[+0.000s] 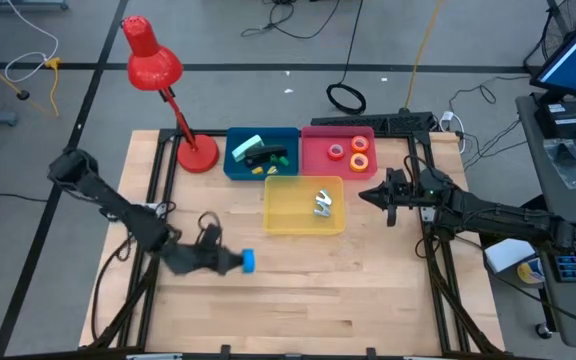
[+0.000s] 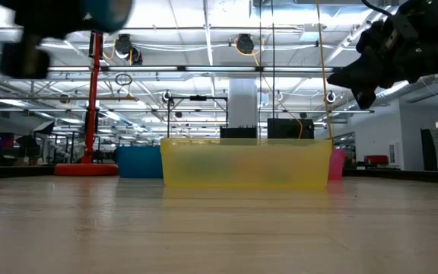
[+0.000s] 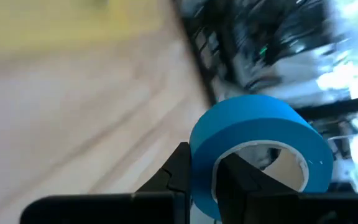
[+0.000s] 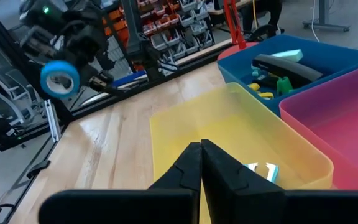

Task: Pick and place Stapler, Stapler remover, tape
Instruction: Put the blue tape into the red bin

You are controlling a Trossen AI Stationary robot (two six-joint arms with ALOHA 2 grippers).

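Blue tape (image 3: 253,149) sits pinched through its wall between the left gripper (image 3: 204,177) fingers, lifted clear of the table. Light and stiff, it looks secure held there. The right gripper (image 4: 201,163), fingers together, waits just right of the yellow bin (image 4: 185,124).

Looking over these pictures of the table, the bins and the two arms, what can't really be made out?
- Low view: the yellow bin wall hides its contents.
- High view: items in the blue bin are too small to identify.
- Left wrist view: the background behind the blue tape is blurred.
- Right wrist view: the pink bin is cut off by the edge.
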